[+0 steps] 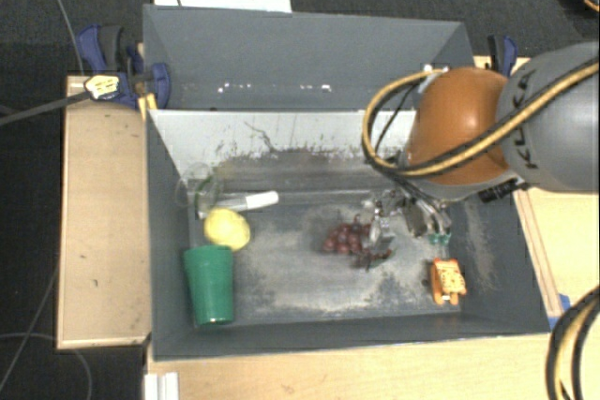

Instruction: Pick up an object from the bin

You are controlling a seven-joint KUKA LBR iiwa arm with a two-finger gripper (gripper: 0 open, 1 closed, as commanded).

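At bin (pixel 281 300) middle, gripper (pixel 380 234) low beside dark red grape bunch (pixel 345 241); grip state can't tell; nothing lifted yet, grasp and lift left

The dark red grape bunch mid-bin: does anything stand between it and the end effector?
Nothing visible does. The end effector is right at the edge of the grape bunch; the orange toy and the green cup lie apart, off to either side.

Bin (pixel 291 281) count: one green cup (pixel 208 286), one yellow lemon-like ball (pixel 227 229), one white stick-shaped thing (pixel 251 200), one bunch of dark purple grapes (pixel 343 241), one small orange toy (pixel 447 281), so five things, each kind single.
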